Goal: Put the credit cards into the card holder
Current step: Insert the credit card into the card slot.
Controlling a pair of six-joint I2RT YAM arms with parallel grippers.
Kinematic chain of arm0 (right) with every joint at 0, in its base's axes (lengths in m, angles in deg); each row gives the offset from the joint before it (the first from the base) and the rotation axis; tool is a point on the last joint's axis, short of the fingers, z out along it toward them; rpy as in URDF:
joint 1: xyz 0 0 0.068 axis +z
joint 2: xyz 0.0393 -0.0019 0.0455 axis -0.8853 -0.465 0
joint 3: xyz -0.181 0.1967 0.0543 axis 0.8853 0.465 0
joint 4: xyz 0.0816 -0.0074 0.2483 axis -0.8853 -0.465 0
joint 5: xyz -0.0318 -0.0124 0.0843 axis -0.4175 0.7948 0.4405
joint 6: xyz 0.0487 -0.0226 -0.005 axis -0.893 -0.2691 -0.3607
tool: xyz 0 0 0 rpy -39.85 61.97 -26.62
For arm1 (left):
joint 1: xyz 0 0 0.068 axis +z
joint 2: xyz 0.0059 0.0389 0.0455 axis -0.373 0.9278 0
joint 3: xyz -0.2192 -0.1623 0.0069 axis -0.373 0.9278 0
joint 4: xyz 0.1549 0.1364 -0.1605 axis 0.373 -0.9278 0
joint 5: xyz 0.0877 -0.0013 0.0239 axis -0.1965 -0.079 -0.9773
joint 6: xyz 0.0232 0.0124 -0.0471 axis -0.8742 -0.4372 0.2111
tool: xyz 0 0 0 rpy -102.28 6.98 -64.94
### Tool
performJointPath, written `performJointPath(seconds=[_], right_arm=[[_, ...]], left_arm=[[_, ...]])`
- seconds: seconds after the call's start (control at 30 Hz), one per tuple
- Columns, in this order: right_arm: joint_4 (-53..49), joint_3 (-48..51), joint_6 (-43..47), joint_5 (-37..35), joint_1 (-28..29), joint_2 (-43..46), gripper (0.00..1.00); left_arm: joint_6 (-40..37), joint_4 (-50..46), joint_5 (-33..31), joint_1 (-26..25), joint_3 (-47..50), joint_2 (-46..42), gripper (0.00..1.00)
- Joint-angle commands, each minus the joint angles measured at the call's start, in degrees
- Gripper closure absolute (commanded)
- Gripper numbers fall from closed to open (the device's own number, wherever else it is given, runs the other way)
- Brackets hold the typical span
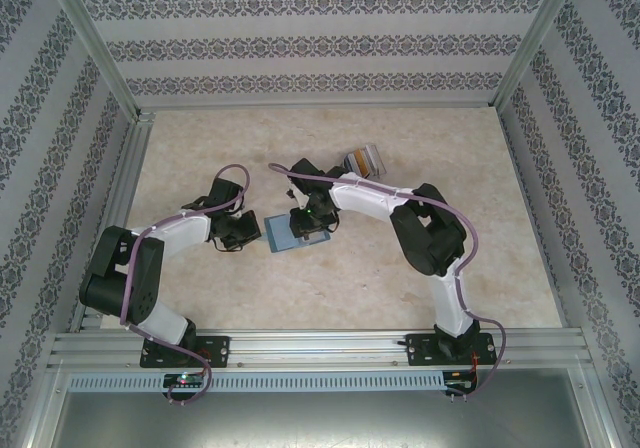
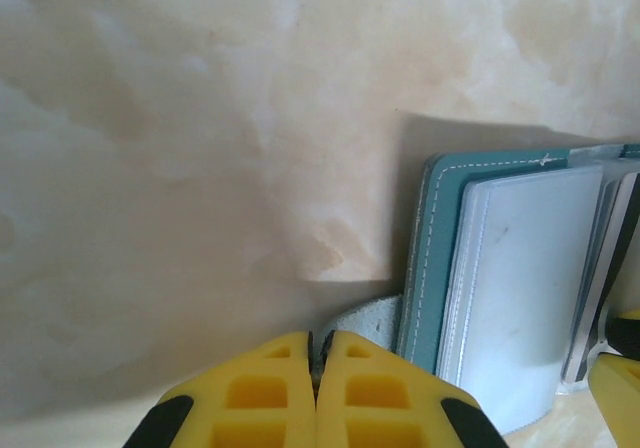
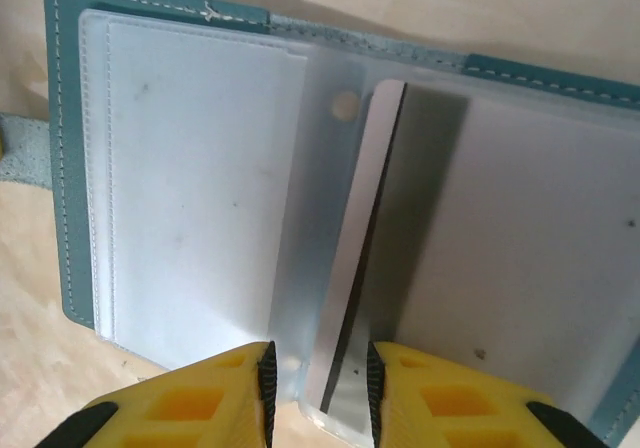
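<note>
Card holder [image 3: 70, 218] lies open, teal, white-stitched, clear-sleeved, silver card [image 3: 358, 238] tilted at centre.

patterned walls [image 1: 300, 43], beige marbled table [image 1: 350, 293]

I see the card holder [image 1: 282, 236] lying open on the table [image 1: 200, 298], in front of and between my two arm bases. My left gripper [image 2: 318, 350] sits just left of it, at its strap tab [image 2: 368, 318]. My right gripper [image 3: 318, 368] is over its middle, part open around one credit card [image 3: 365, 218] tilted on edge between the two sleeve pages. The remaining credit cards [image 1: 363, 159] lie behind and to the right, well apart.
</note>
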State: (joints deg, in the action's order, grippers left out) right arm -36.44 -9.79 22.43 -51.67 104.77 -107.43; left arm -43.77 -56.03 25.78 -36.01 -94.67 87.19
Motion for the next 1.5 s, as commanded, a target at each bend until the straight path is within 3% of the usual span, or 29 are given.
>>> performJointPath(seconds=[0.0,0.1,0.23,0.37,0.97,1.27,1.47], right_arm=[[-1.5,0.9,1.0,-0.7,-0.6,3.3,0.67],[-0.1,1.3,0.3,0.4,-0.8,5.2,0.67],[2.2,2.4,-0.9,1.9,-1.8,7.4,0.67],[5.0,4.8,-2.0,2.2,-2.9,9.5,0.67],[11.2,12.9,-2.3,2.3,-16.4,20.1,0.66],[10.1,6.8,-0.8,1.9,-27.1,18.3,0.65],[7.7,1.6,1.7,1.7,-31.1,14.8,0.65]], left_arm=[[-1.6,-1.4,-0.2,1.0,-1.7,0.1,1.00],[-2.0,-2.0,-0.2,1.0,-2.1,0.1,0.93],[-2.6,-2.3,1.2,1.0,-2.8,0.2,0.68],[-3.1,-3.3,2.2,1.0,-3.7,-0.1,0.60],[-3.2,-3.4,5.9,0.8,-6.6,-3.1,0.58],[-2.5,-2.3,6.3,-0.9,-7.4,-1.4,0.57],[-2.6,-2.2,6.0,-1.2,-7.6,-1.4,0.57]])
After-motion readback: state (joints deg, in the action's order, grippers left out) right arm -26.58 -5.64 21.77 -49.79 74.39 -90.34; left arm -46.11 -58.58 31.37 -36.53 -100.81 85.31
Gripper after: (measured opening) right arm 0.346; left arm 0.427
